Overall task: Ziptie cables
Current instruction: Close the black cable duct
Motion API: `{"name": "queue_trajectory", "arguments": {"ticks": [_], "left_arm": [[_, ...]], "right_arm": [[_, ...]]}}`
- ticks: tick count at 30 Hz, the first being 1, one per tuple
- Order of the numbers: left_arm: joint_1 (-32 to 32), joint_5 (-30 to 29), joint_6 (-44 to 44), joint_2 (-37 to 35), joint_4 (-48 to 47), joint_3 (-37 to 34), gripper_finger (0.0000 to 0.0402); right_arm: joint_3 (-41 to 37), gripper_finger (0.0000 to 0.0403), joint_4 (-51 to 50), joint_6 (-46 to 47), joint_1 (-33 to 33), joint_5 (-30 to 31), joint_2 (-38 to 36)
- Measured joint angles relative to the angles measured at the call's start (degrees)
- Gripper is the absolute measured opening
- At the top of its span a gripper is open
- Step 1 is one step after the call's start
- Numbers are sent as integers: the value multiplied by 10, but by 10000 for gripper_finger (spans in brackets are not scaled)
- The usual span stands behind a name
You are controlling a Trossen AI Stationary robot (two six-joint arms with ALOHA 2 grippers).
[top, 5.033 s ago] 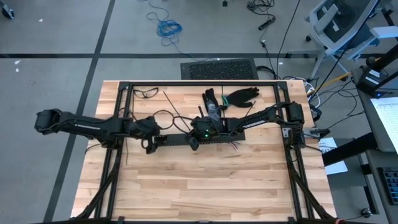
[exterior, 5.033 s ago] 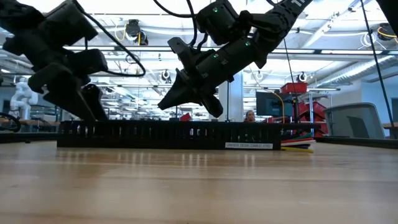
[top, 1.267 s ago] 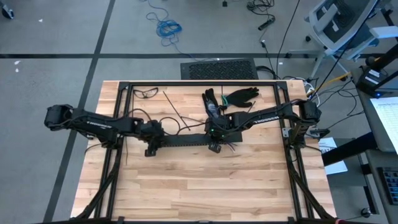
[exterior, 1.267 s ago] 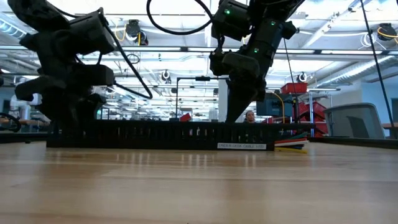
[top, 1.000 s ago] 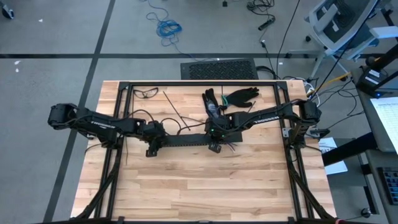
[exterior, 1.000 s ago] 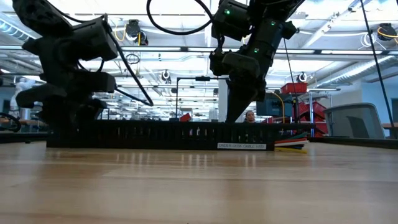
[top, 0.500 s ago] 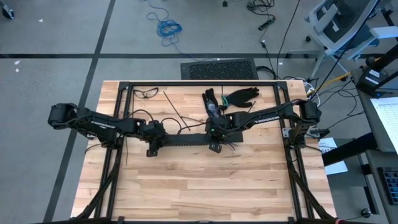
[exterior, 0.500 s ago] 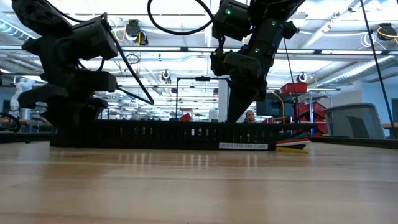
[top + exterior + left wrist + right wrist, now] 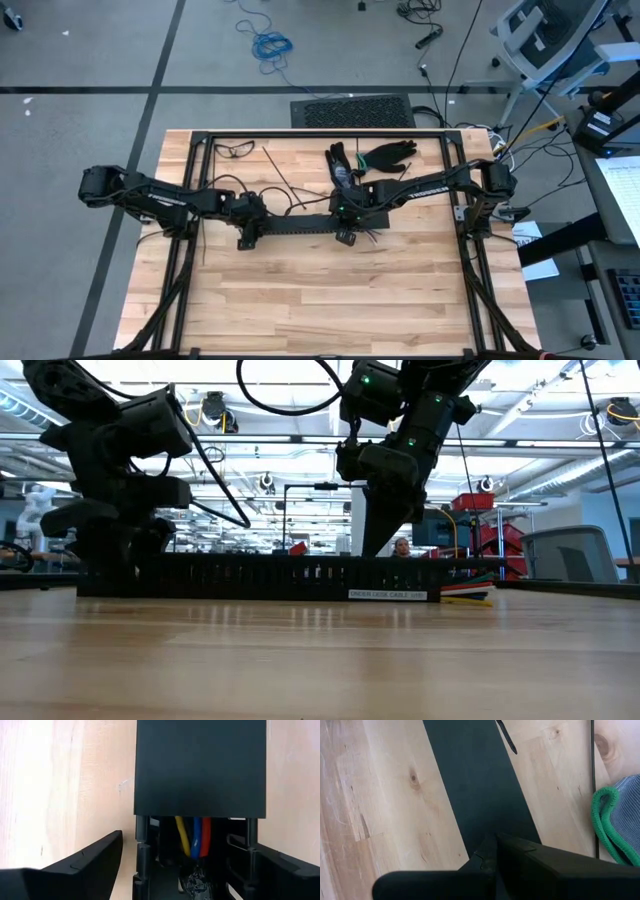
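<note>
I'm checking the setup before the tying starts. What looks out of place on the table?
The cables spill out of the right end of the black slotted rail onto the table. Black gloves lie loose by the far edge.

Since 5 seconds ago we see the left gripper lowered onto the slotted rail near its left end, where its fingers now stand spread on either side of the rail. The right gripper has swung from a slanted pose above the rail to upright, its closed tip down on the rail near the middle.
</note>
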Motion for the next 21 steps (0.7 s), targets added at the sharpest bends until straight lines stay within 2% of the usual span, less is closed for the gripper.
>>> {"name": "queue_trajectory", "arguments": {"ticks": [13,21], "left_arm": [[-1,7,-1,0,2,-3,256],[-1,5,4,0,6,-3,243]], "right_arm": [[0,0,-2,-1,0,0,0],[0,0,-1,-24,0,0,0]]}}
